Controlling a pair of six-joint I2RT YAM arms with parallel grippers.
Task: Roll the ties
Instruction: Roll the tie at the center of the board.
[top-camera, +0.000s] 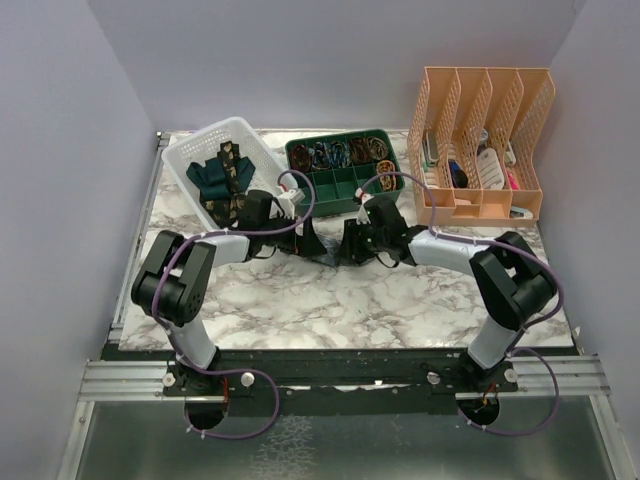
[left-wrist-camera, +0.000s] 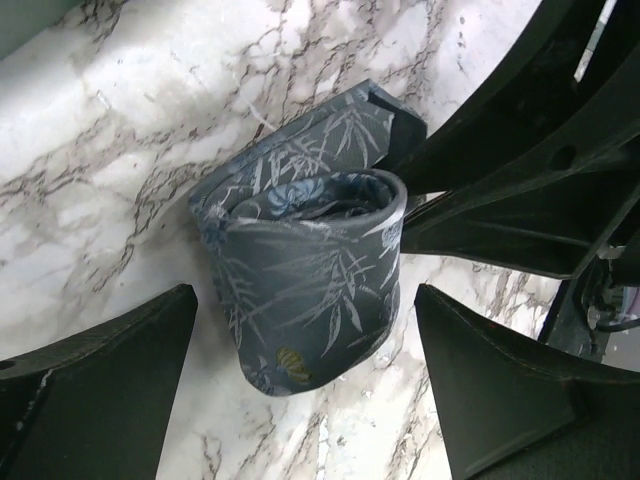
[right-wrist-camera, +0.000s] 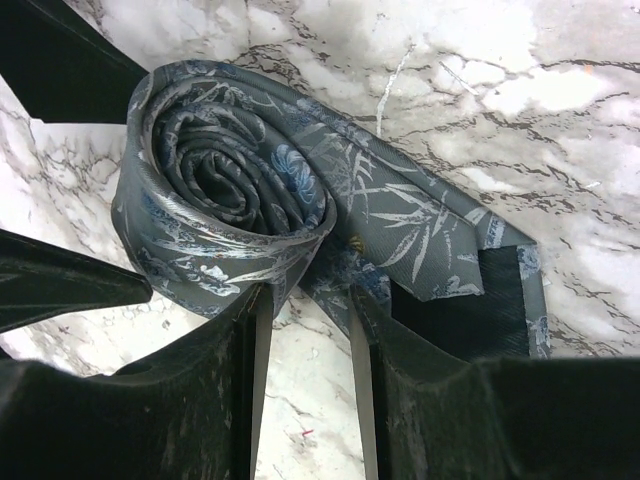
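Observation:
A blue-grey patterned tie (left-wrist-camera: 300, 250) is wound into a roll standing on the marble table (left-wrist-camera: 120, 130). Its pointed end lies flat behind the roll. My left gripper (left-wrist-camera: 303, 300) is open, one finger on each side of the roll and neither touching it. In the right wrist view the roll's spiral (right-wrist-camera: 230, 190) faces the camera. My right gripper (right-wrist-camera: 308, 295) is open with its fingertips against the roll's lower edge, and bare marble shows between its fingers. A teal tie (top-camera: 205, 178) and a black-and-gold tie (top-camera: 232, 170) lie in the white basket (top-camera: 190, 148).
Behind the grippers stands a green compartment tray (top-camera: 345, 190) with small items in it. A peach file organizer (top-camera: 485, 140) stands at the back right. Both arms meet at the table's middle, close in front of the basket and the tray.

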